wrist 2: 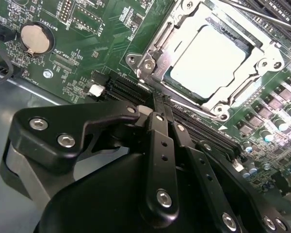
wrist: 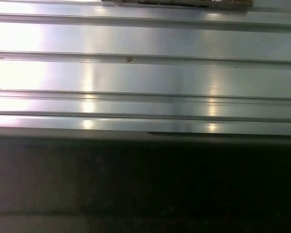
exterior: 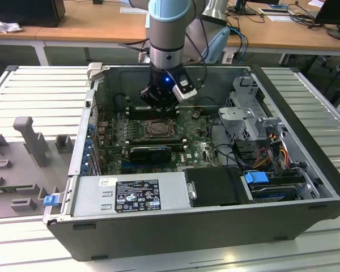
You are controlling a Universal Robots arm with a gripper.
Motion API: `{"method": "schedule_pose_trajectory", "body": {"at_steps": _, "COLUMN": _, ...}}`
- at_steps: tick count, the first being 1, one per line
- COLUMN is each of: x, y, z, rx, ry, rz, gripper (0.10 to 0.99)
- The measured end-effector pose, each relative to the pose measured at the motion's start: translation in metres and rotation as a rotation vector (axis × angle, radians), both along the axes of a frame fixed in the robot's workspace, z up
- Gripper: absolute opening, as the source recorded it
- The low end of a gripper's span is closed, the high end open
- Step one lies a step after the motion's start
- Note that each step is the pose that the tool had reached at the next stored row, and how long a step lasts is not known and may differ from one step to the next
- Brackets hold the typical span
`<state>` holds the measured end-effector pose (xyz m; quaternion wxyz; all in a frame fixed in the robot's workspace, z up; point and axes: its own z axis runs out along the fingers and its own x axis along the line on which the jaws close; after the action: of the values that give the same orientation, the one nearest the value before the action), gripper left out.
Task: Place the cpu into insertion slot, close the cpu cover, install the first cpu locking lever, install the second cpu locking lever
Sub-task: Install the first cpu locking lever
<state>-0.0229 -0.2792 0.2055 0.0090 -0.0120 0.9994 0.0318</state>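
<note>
A workshop with wooden desks [exterior: 90, 22] at the back holds a ribbed metal table [exterior: 34, 90], and on it lies an open computer case [exterior: 215, 221] with its green circuit board [exterior: 201, 148] facing up.

In the second wrist view the chip [wrist 2: 211, 60] lies flat in the socket [wrist 2: 161, 73], its pale metal top showing through the window of the cover [wrist 2: 254, 77], which is folded down over it. Thin wire levers [wrist 2: 242, 17] run along the socket's edges; whether they are latched cannot be told. In the exterior view the socket [exterior: 158, 128] sits near the middle of the board, with long black memory slots [exterior: 150, 152] just beside it on the nearer side.

The gripper [wrist 2: 157, 114] hangs close above the board just beside the socket, its black fingers [wrist 2: 160, 141] drawn together with nothing between them. In the exterior view the gripper [exterior: 161, 106] is at the socket's far edge, under the grey and blue arm [exterior: 167, 34].

A round coin battery [wrist 2: 35, 39] sits on the board, well apart from the socket. The first wrist view looks across the ribbed metal table [wrist: 145, 73].
</note>
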Motion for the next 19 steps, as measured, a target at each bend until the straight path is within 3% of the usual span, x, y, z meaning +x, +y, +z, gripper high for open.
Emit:
{"method": "schedule_pose_trajectory", "body": {"at_steps": 7, "x": 0.0002, "y": 0.0000, "z": -0.0024, "rx": -0.003, "ry": 0.0001, "rz": 0.001, "gripper": 0.106}}
{"method": "schedule_pose_trajectory", "body": {"at_steps": 12, "x": 0.0002, "y": 0.0000, "z": -0.0002, "rx": -0.004, "ry": -0.0002, "rz": 0.001, "gripper": 0.106}}
{"method": "schedule_pose_trajectory", "body": {"at_steps": 16, "x": 0.0002, "y": -0.0001, "z": -0.0019, "rx": -0.025, "ry": 0.0000, "rz": 0.001, "gripper": 0.106}}
{"method": "schedule_pose_trajectory", "body": {"at_steps": 19, "x": 0.0001, "y": -0.0003, "z": -0.0051, "rx": -0.027, "ry": 0.0006, "rz": 0.001, "gripper": 0.106}}
